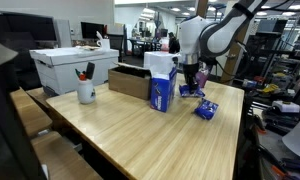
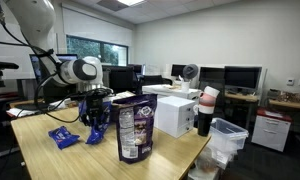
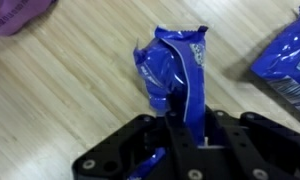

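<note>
Gripping a small blue packet (image 3: pixel 175 62) by its middle, the pincer (image 3: pixel 186 128) stands narrow. Its two fingers press in from either side, so the film bunches into a ridge between them.

Location: the packet sits just beside the tall snack bag (image 1: pixel 160 80), between that bag and a second blue packet (image 1: pixel 206 110), which lies a little farther from the bag. In the wrist view the held packet appears to touch the wooden worktop (image 3: pixel 80 90). Whether it is lifted clear cannot be told.

Handling, as judged: the packet looks light and soft. Its glossy film is likely slippery and crumples rather than resisting. The contents may crush under a hard squeeze. The crimped end seam or the flattened middle offers the surest hold, whereas a puffed, air-filled part could slide out.

Materials and shapes: the packet is shiny blue film with white print, creased and partly folded. The tall snack bag is a stiffer upright pouch that stands on its own base. The worktop is pale wood with a fine straight grain, smooth and matt. The pincer body is black with a hard finish.
</note>
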Controlling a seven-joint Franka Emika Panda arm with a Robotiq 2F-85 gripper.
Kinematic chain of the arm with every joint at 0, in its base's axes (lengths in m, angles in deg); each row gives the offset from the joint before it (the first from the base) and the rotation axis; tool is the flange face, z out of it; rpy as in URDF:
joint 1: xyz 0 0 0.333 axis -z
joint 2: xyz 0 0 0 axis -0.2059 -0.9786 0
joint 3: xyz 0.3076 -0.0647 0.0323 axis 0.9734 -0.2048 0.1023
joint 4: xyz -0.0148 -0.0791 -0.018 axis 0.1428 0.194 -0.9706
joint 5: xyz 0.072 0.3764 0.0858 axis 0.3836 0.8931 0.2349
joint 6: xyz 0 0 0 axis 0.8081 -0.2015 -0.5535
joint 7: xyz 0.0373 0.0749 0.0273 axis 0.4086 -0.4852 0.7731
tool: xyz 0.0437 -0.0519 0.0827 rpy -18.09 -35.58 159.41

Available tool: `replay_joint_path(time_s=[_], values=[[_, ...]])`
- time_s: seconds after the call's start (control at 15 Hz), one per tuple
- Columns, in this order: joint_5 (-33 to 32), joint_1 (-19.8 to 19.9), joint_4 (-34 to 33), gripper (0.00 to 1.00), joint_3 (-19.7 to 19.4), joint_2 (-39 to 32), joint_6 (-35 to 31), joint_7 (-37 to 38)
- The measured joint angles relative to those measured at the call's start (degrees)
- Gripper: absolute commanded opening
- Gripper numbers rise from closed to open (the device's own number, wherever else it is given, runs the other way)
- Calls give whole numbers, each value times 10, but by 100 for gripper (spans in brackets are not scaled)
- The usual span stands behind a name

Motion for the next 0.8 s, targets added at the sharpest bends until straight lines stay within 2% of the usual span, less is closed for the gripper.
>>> replay_joint_path(time_s=[0.47,0.8], values=[[0,0,0,4,1,16,1,9],[-12,-11,1,5,5,56,21,46]])
